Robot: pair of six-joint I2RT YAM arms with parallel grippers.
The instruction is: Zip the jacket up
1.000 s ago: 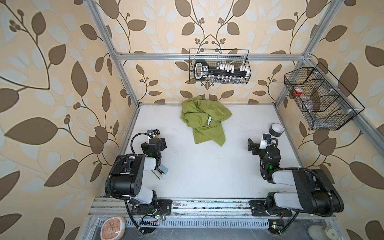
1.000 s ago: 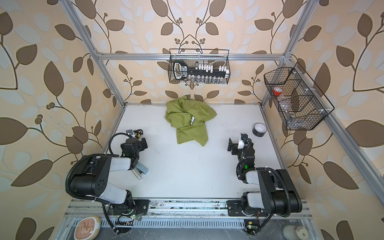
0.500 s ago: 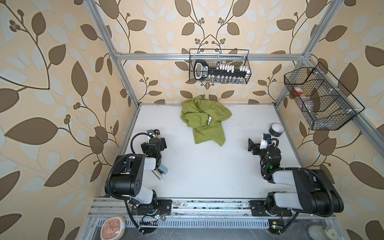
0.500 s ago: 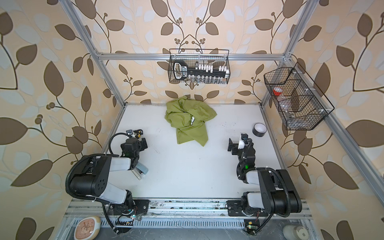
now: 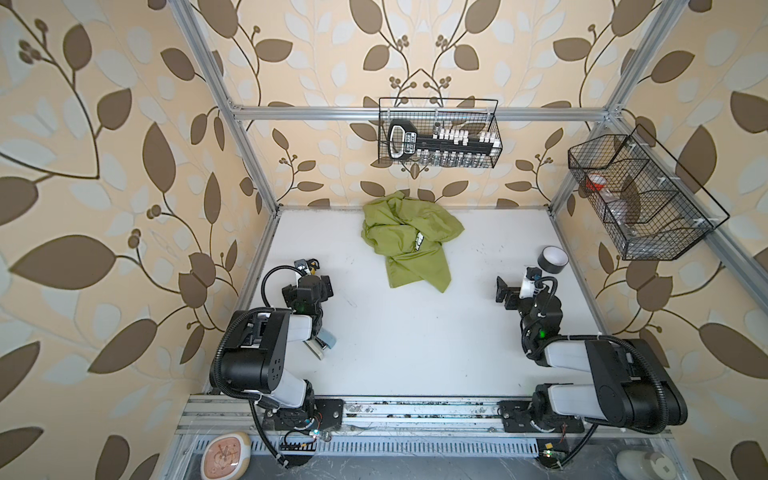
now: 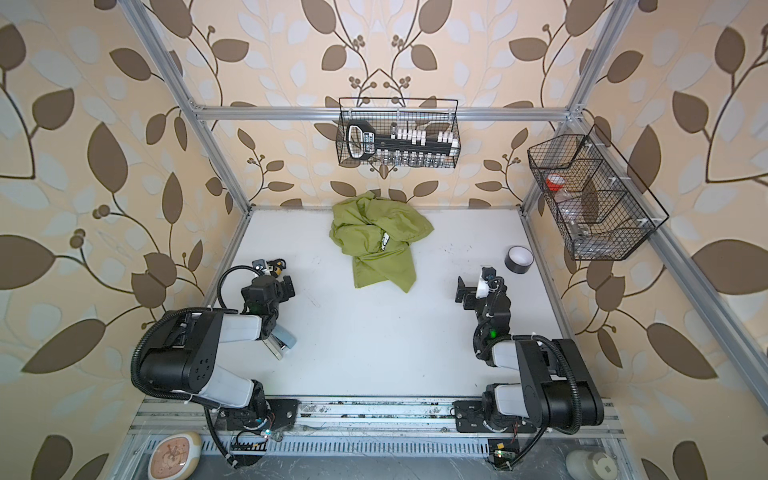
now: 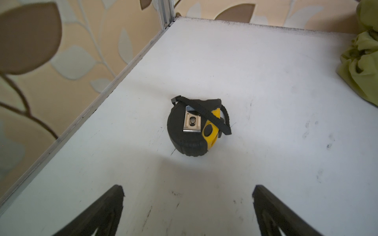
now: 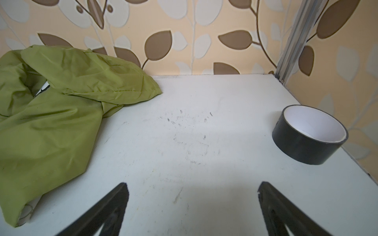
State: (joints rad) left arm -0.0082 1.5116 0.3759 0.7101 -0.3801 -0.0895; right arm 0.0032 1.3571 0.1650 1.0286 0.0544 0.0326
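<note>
The lime-green jacket (image 5: 409, 241) (image 6: 382, 243) lies crumpled in a heap at the back middle of the white table, a small black-and-white logo showing among its folds. Its zipper is hidden in the folds. My left gripper (image 5: 311, 286) (image 7: 188, 188) rests low at the left, open and empty, well short of the jacket (image 7: 364, 61). At the right my right gripper (image 5: 512, 291) (image 8: 192, 185) is open and empty too. The jacket (image 8: 51, 114) lies ahead of it, off to one side.
A black-and-yellow tape measure (image 7: 196, 127) (image 5: 305, 266) lies just ahead of the left gripper. A dark tape roll (image 8: 308, 134) (image 5: 552, 259) stands near the right edge. A small grey-blue tool (image 5: 324, 343) lies by the left arm. Wire baskets (image 5: 438, 133) (image 5: 640, 195) hang on the walls.
</note>
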